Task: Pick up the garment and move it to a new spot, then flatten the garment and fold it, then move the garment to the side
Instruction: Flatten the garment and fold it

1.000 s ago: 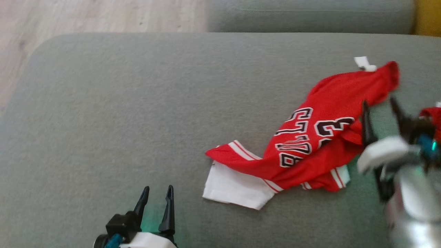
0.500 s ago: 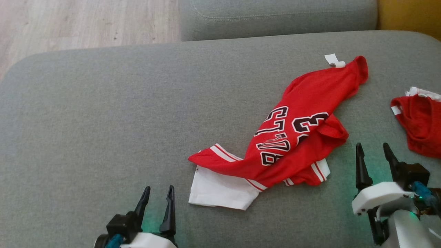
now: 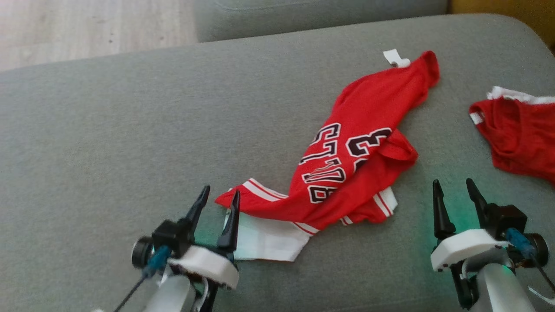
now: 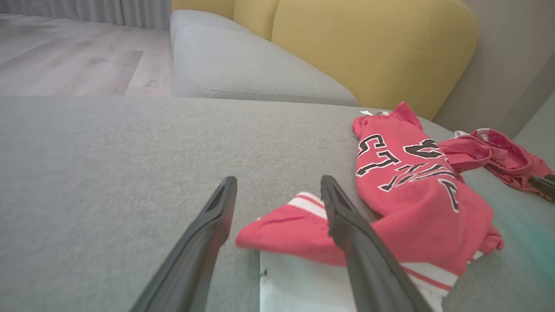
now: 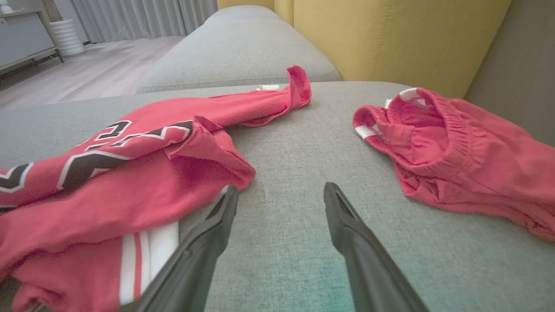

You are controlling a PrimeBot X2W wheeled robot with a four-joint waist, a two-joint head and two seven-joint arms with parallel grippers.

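A crumpled red jersey (image 3: pixel 347 164) with black-and-white lettering and white trim lies on the grey cushion (image 3: pixel 108 130), stretched from lower left to upper right. My left gripper (image 3: pixel 219 195) is open at the jersey's lower-left corner, its fingers straddling the red tip and white panel (image 4: pixel 295 225). My right gripper (image 3: pixel 453 186) is open over bare cushion just right of the jersey's lower edge (image 5: pixel 108 195), holding nothing.
A second red garment (image 3: pixel 516 134) with white trim lies bunched at the right edge of the cushion (image 5: pixel 455 143). A grey sofa seat (image 4: pixel 243 65) and yellow backrest (image 4: pixel 373 47) stand behind. Wooden floor (image 3: pixel 86 26) lies beyond the cushion's far left edge.
The head camera has shifted, sliding the scene left and up. My left gripper has advanced to the jersey's lower-left corner. The right gripper has lowered a little over bare cushion.
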